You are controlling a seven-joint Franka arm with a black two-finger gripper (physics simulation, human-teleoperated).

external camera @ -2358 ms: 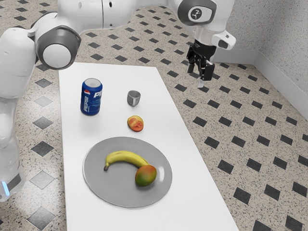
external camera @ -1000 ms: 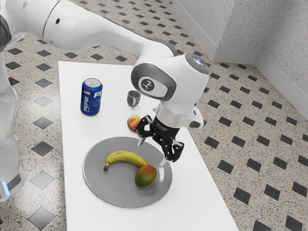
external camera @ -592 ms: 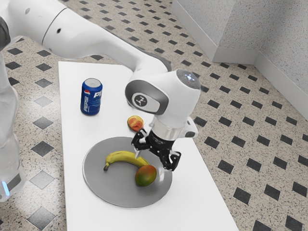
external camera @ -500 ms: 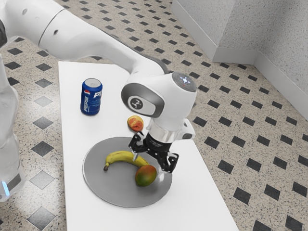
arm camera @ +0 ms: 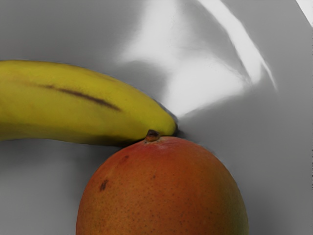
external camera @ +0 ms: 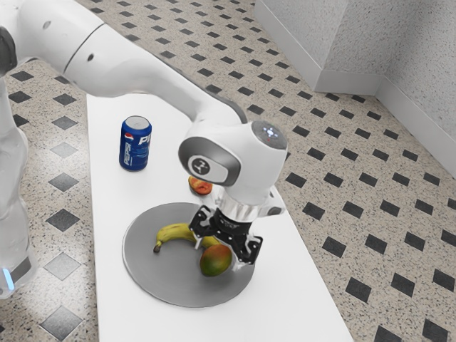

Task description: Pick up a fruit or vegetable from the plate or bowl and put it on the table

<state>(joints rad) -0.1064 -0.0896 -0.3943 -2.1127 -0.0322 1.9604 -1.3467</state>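
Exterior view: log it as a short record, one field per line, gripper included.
plate: gray, round, on the white table
on plate: banana and mango, the banana's end beside the mango
off plate: blue can, upright; small red-and-yellow fruit
gripper: open, low over the plate
fruit held: none

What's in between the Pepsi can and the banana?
White tabletop, then a bare bit of the grey plate that the banana lies on. The exterior view shows it.
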